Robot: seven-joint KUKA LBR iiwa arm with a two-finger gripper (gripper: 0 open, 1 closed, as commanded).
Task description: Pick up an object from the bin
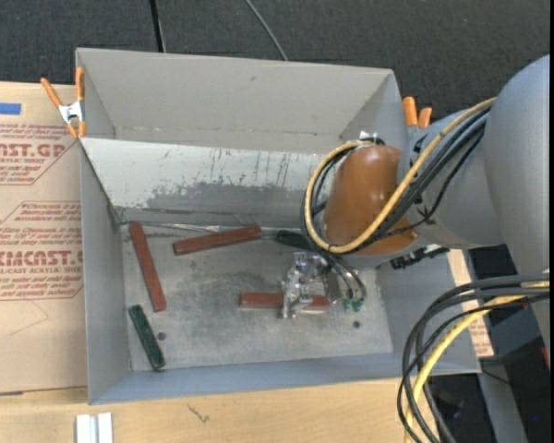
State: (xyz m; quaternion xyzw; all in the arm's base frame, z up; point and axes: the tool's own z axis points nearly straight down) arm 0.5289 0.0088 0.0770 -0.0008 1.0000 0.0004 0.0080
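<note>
Right of centre on the bin's (231,100) scuffed grey metal floor, the gripper (298,295) stands over a flat reddish-brown stick (258,299); whether it grips, I cannot tell. Bare floor lies around them.

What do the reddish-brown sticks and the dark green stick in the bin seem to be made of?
Reddish-brown sticks, for example the leftmost one: probably wood or matte plastic; flat, even colour without shine, straight edges. Dark green stick: likely plastic, also matte; its look leaves this open.
</note>
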